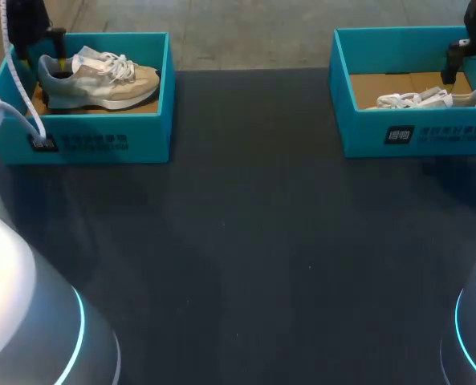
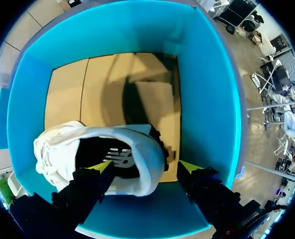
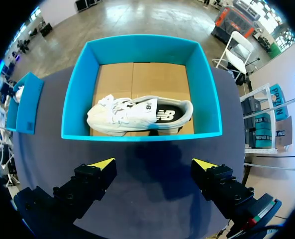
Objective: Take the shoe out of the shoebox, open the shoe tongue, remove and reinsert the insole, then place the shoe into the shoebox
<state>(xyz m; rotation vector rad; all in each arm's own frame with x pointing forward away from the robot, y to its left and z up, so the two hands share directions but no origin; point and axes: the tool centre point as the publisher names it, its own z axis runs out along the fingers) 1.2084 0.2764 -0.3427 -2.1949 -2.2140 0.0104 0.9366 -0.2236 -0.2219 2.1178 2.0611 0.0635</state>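
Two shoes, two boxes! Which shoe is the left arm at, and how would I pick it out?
Look to the teal shoebox at the far left corner of the table, where the left gripper hangs. The shoe stands upright inside it, with that gripper open at its heel. Unlike the all-white shoe in the right-hand box, it has a beige side and a grey heel.

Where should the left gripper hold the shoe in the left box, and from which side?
By the heel collar, from above. The shoe stands on its sole in the box with its opening up, so one finger can go inside and the other behind the heel. The left gripper hangs open just there.
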